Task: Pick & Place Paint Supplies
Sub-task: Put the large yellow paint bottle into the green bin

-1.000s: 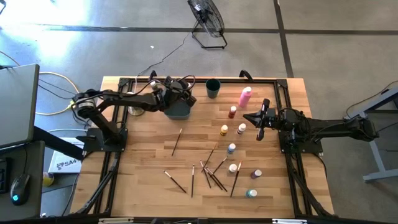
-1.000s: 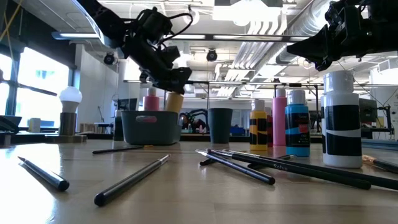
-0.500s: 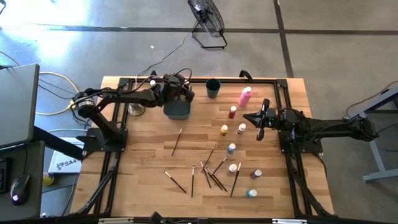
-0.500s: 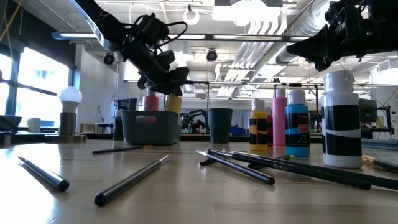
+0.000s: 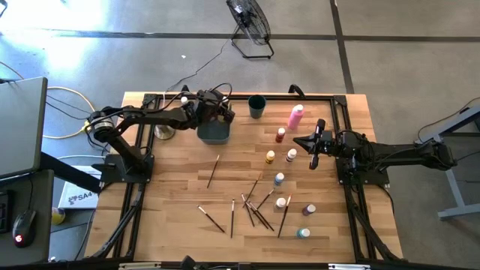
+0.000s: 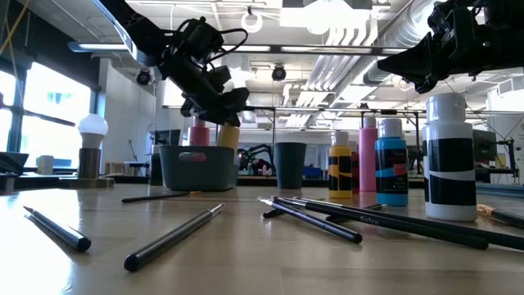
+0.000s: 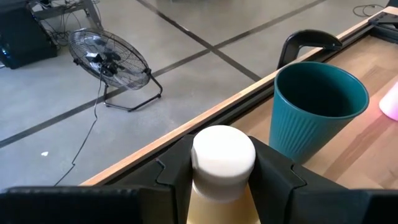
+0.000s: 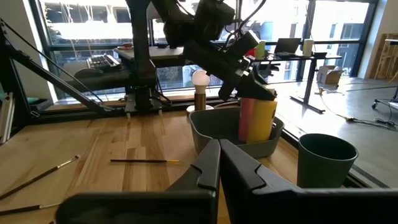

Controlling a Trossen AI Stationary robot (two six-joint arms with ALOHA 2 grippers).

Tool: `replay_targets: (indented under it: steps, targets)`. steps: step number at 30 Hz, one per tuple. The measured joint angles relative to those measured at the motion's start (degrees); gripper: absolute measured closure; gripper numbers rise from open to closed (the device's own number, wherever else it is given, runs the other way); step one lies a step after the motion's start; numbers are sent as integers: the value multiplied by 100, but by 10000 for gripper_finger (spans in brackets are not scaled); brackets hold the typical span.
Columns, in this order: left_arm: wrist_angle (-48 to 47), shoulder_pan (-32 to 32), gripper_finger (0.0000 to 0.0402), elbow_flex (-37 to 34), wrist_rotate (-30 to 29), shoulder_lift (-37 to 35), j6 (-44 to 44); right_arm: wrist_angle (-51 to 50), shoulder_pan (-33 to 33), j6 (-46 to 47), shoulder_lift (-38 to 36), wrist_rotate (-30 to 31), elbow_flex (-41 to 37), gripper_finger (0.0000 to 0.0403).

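Now we see the left gripper (image 6: 219, 106), fingers clamped on the yellow bottle (image 8: 262, 119), has lowered it into the grey bin (image 5: 214, 133) beside a pink one, so release seems next, while the right gripper (image 5: 314, 146) waits clenched.

Only one bit of lettering reads here: "SA4" on the white box (image 5: 75, 196) on the floor beside the tabletop's left edge. Brush-handle print in the low view is too small to read.
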Motion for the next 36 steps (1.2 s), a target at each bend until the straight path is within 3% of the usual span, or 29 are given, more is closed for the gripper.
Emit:
replay_targets:
  steps: [11,25,36]
  targets:
    - [-41,0,273,-2,-81,0,0,1,0,0,0,0,0,400]
    - [-87,0,156,-15,-393,2,10,1,-1,0,0,0,0,400]
    - [-82,0,123,-15,-393,7,37,1,0,0,-2,0,0,400]
